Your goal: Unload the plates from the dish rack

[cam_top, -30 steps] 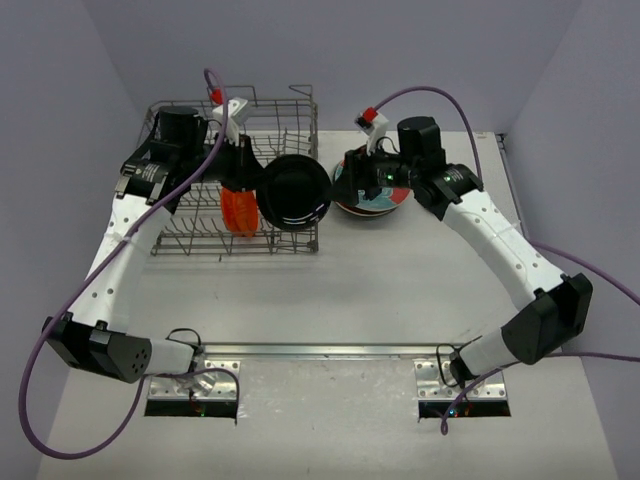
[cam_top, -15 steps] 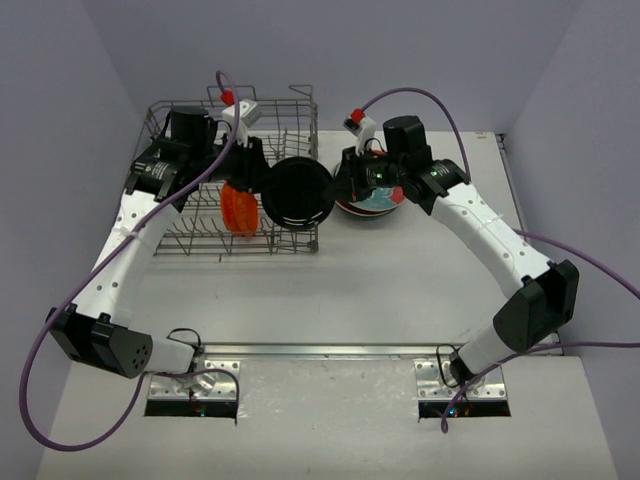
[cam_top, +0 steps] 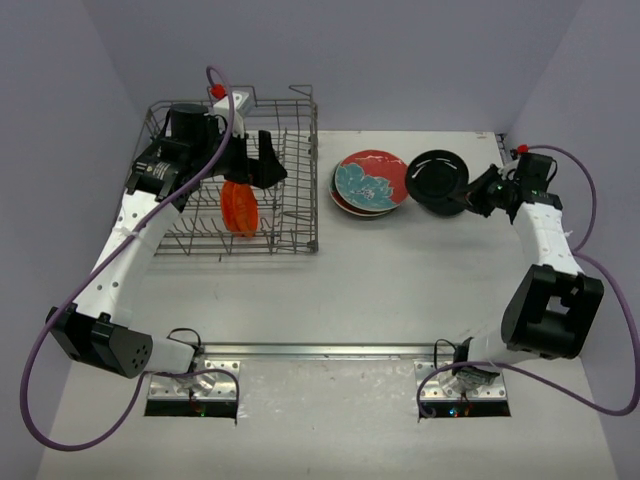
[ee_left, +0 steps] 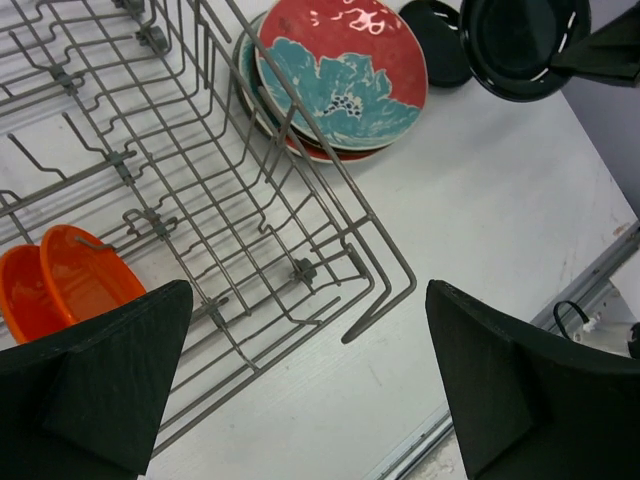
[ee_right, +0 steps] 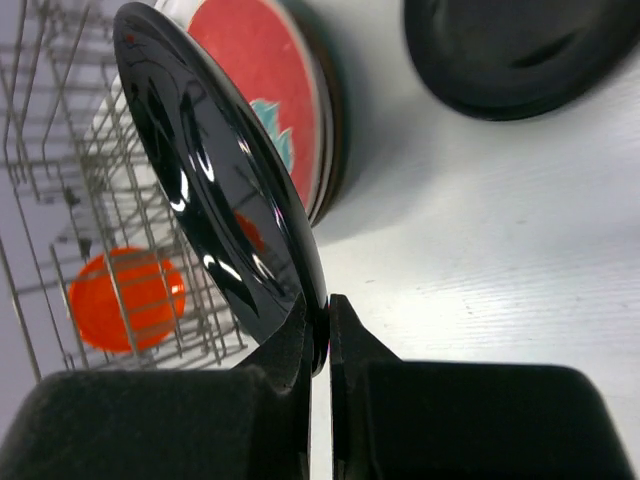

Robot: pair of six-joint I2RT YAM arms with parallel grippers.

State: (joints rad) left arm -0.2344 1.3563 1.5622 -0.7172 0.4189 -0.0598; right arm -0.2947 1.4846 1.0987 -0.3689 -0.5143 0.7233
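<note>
Right hand [ee_right: 318,328] is closed narrow on the rim of a black plate [ee_right: 215,190], pads on either face of the edge. The plate stands out from the fingertips on edge, tilted, clear of the surface [cam_top: 380,290].

**Positions relative to the right hand**
- A second black plate [ee_right: 520,50] lies flat ahead of the fingertips.
- The stack topped by the red floral plate [ee_right: 255,90] sits just beyond the held plate.
- The dish rack [cam_top: 300,130] is well beyond the stack.

**Left hand**
Left hand [ee_left: 310,375] hangs over the rack with its fingers spread wide, holding nothing. Two orange plates [ee_left: 85,275] stand upright between the tines, below and toward one finger. The rack's corner wire lies directly beneath the gap.

**Hazards from this state**
1. Slip or pivot. The grip takes only a thin strip of glossy rim, with most of the plate's weight out beyond the pads. A quick wrist turn could let the plate rotate or drop.
2. Impact on release. If the hand opens while the plate is on edge and off the surface, the plate may strike the flat black plate or roll.
3. Collision with the stack. The held plate is near the stack, and a sweep toward it could knock the stack.
4. Snagging. The left hand's wide fingers could catch on tines or wire when lowered.
5. Double pick. The orange plates stand close together, so closing on one may catch or tip the other.
</note>
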